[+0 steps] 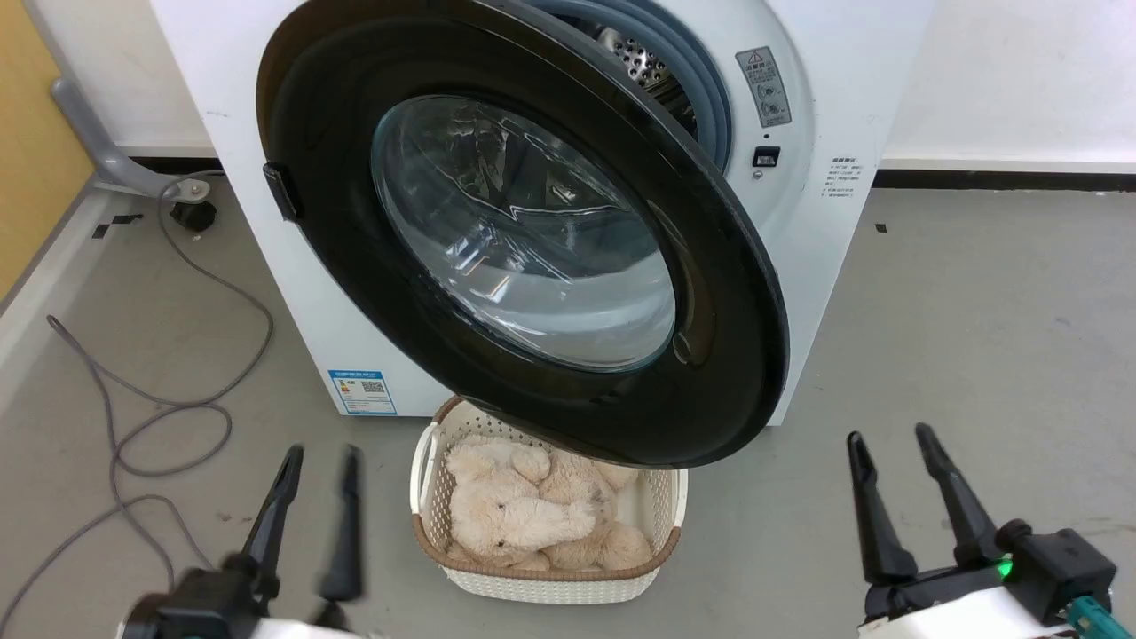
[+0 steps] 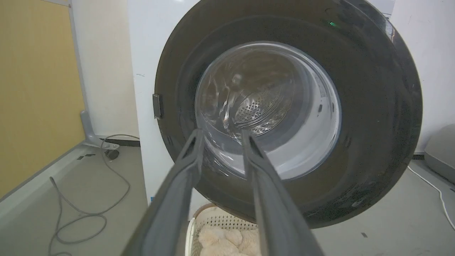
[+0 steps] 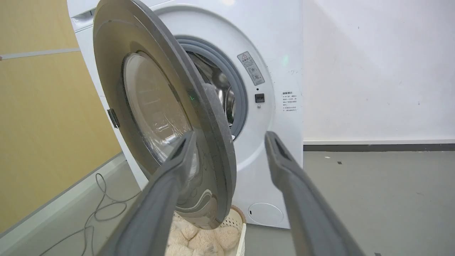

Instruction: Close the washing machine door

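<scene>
The washing machine door [image 1: 728, 293] is a glossy black disc with a bulging clear glass centre. It hangs partly open from its hinge [image 1: 282, 190] on the left side of the white washer [image 1: 825, 231], its free right edge swung out toward me. Both wrist views face the door [image 2: 373, 117] [image 3: 213, 117]. My left gripper [image 1: 321, 454] stands open low at the left, short of the door. My right gripper [image 1: 889, 435] is open at the lower right, beside the door's free edge and apart from it.
A white perforated basket [image 1: 657, 524] with a beige plush toy [image 1: 524, 515] sits on the floor under the door. A grey cable [image 1: 160, 390] loops over the floor at the left. A door latch slot [image 1: 766, 156] shows on the washer front.
</scene>
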Motion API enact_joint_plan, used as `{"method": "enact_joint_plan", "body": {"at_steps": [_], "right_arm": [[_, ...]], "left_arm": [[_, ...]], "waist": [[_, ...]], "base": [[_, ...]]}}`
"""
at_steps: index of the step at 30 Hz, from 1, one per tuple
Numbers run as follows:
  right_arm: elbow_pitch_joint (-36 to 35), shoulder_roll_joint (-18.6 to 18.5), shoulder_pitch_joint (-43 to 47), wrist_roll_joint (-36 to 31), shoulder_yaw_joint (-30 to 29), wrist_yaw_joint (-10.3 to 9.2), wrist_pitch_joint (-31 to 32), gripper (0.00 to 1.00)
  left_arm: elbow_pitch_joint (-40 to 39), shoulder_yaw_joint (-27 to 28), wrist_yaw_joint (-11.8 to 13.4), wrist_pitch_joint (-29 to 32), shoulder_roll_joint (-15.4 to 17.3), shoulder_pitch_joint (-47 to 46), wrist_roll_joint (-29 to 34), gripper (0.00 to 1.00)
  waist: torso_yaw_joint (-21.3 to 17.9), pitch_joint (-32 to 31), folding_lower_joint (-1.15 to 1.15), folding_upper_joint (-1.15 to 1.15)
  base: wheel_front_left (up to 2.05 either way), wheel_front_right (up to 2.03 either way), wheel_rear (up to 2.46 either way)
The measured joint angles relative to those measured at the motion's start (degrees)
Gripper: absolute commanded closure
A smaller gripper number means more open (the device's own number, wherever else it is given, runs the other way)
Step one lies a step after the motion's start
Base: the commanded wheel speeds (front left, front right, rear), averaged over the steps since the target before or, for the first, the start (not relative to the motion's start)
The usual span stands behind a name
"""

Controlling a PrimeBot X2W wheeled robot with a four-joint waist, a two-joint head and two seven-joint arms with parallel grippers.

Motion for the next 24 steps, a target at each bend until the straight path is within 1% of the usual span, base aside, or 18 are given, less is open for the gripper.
{"method": "enact_joint_plan", "body": {"at_steps": [3, 6, 7, 8, 11, 15, 19, 22, 24], "right_arm": [[0.1, -0.2, 0.2, 0.0, 0.8, 0.0, 0.0, 0.0], [0.1, -0.5, 0.2, 0.0, 1.1, 0.0, 0.0, 0.0], [0.3, -0.8, 0.3, 0.1, 1.5, 0.0, 0.0, 0.32], [0.6, -1.3, 0.3, 0.3, 2.1, 0.0, 0.0, 1.0], [0.8, -2.9, 0.5, 2.5, 5.2, 0.0, 0.0, 1.0], [0.7, -6.9, -0.8, 2.9, 8.9, 0.01, 0.0, 1.0], [0.7, -10.5, -4.4, 3.6, 11.2, 0.0, 0.8, 1.0], [1.4, -12.9, -8.1, 6.8, 12.8, 0.0, 2.1, 1.0], [2.5, -15.2, -11.3, 7.5, 14.2, 0.01, 3.0, 1.0]], "left_arm": [[0.7, -0.3, -0.5, 0.0, -0.8, 1.4, 3.4, 0.0], [1.5, -0.8, -1.1, 0.0, -1.5, 2.1, 5.1, 0.0], [1.6, -0.9, -1.3, 0.0, -1.6, 2.1, 5.2, 0.0], [1.6, -0.8, -1.6, 0.0, -1.8, 2.1, 5.3, 0.0], [1.8, -0.9, -2.1, 0.0, -2.3, 2.0, 5.8, 0.0], [1.8, -1.0, -2.6, 0.0, -3.0, 1.4, 6.5, 0.0], [1.8, -1.1, -3.0, 0.0, -3.3, 0.3, 6.7, 0.0], [1.4, -1.6, -3.4, 0.0, -3.5, -1.5, 7.2, 0.0], [1.4, -2.2, -3.5, 0.0, -3.8, -2.8, 7.2, 0.0]], "waist": [[0.1, 0.0, 0.0, 0.0], [0.6, 0.0, 0.0, 0.0], [0.8, 0.0, 0.0, 0.0], [1.1, 0.0, 0.0, 0.0], [2.0, 0.4, 0.0, 0.0], [3.1, 1.2, 0.0, 0.0], [4.2, 2.9, 0.0, 0.0], [5.0, 5.1, 0.0, 0.0], [5.7, 6.6, 0.0, 0.0]], "base": [[0.0, 0.0, 0.0], [0.0, 0.0, 0.0], [0.0, 0.0, 0.0], [0.0, 0.0, 0.0], [0.0, 0.0, 0.0], [0.0, 0.0, 0.0], [0.0, 0.0, 0.0], [0.0, 0.0, 0.0], [0.0, 0.0, 0.0]]}}
